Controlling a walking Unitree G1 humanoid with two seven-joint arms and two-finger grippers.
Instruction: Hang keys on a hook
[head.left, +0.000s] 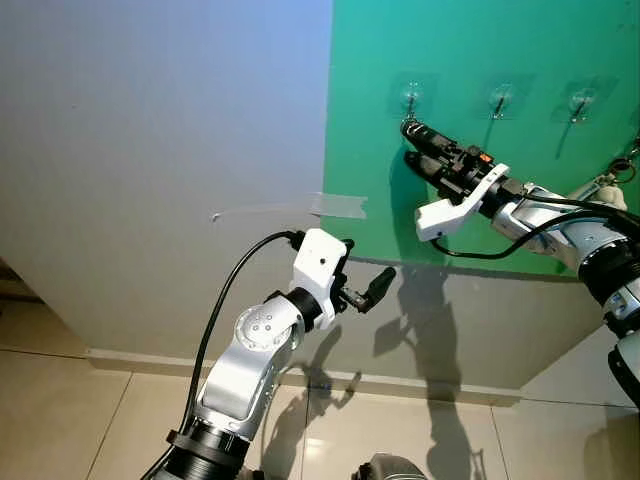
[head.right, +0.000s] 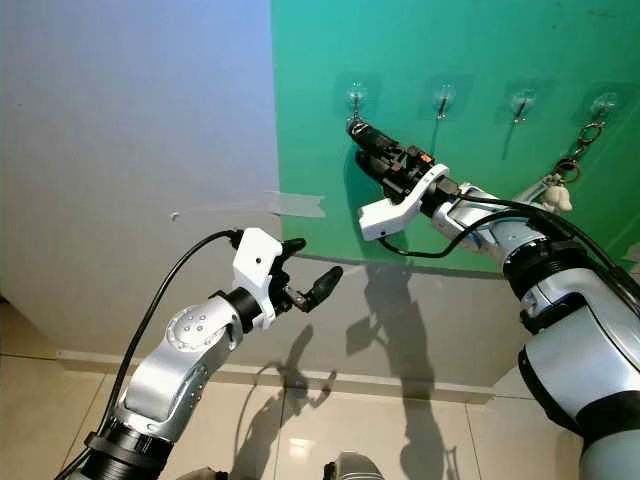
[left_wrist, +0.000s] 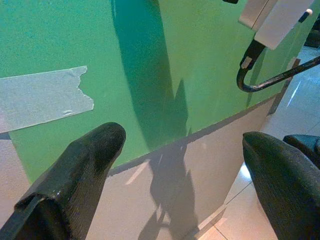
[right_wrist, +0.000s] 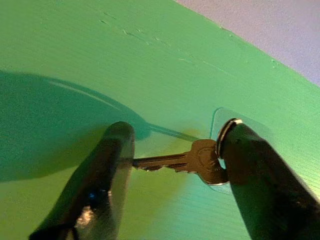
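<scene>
A brass key (right_wrist: 170, 161) on a silver ring lies across the gap between the fingers of my right gripper (right_wrist: 175, 135). Its ring is against the clear pad of the leftmost hook (head.left: 411, 97) on the green board (head.left: 470, 40). One finger hides the hook itself, so I cannot tell whether the ring rests on it. The right gripper (head.left: 409, 141) reaches up to just under that hook, open, with one finger above the other. My left gripper (head.left: 362, 265) is open and empty, lower down and to the left, near the wall.
Two bare hooks (head.left: 500, 100) follow to the right. A fourth hook carries another keychain (head.right: 570, 170) with a white charm. A strip of tape (head.left: 340, 205) crosses the board's left edge. Grey wall lies to the left, with tiled floor (head.left: 60, 400) below.
</scene>
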